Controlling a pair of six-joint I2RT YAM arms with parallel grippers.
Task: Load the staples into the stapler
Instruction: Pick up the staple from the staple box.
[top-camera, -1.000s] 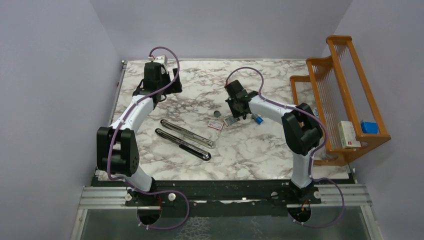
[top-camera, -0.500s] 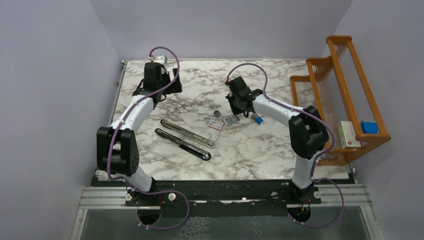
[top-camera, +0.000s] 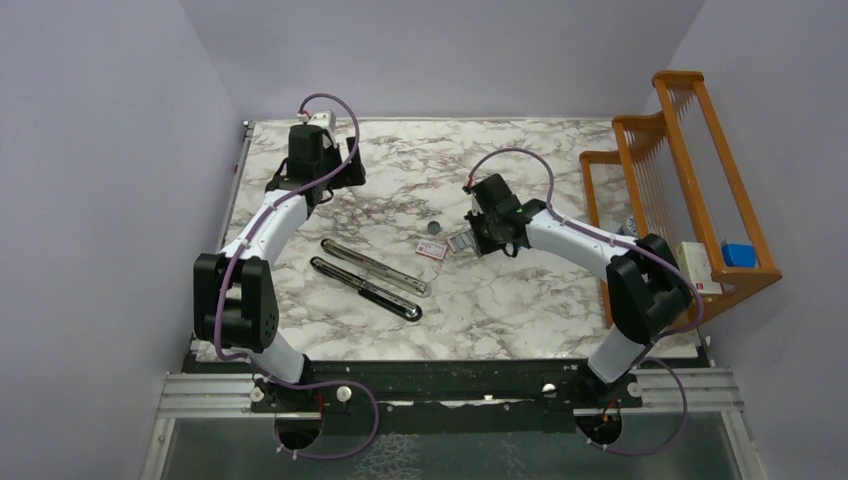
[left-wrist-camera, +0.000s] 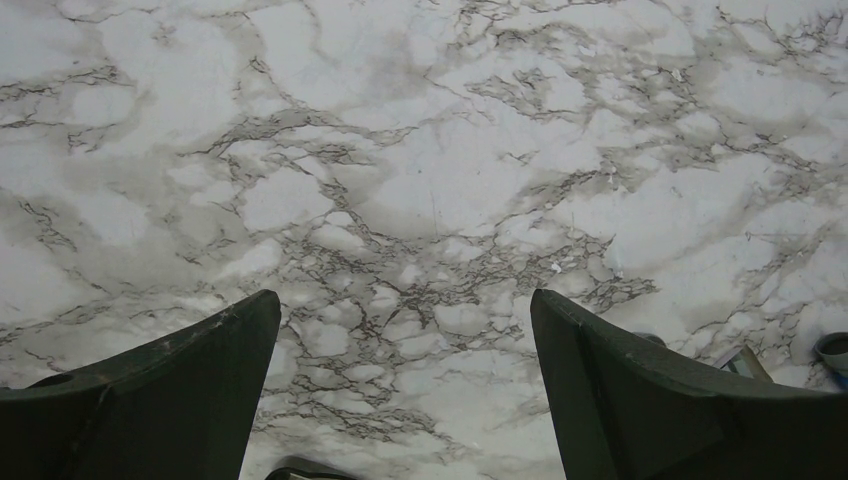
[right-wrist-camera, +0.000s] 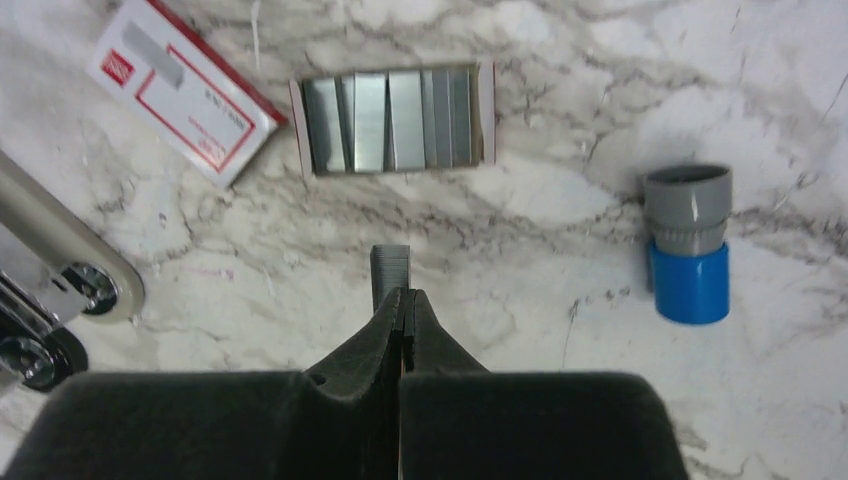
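Staples (right-wrist-camera: 390, 265): ribbed silvery strip in clenched right end effector (right-wrist-camera: 403, 296); left end effector (left-wrist-camera: 405, 305) released

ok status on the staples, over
Left end effector open, over bare marble. Right end effector shut on one staple strip. Stapler open; box sleeve near route.

- The right gripper (right-wrist-camera: 402, 300), pinched on a short strip of staples (right-wrist-camera: 390, 270), is shifting rightward and slightly toward the near edge of the tabletop (top-camera: 500, 300), ending just right of the open tray (top-camera: 460, 241)
- The right arm's elbow (top-camera: 650, 290) is swinging out to the right and nearer, now overlapping the wooden rack (top-camera: 678, 77) in the top view
- The forearm (top-camera: 570, 232) is coming over the blue-and-grey cylinder (right-wrist-camera: 688, 262), hiding it from the top view
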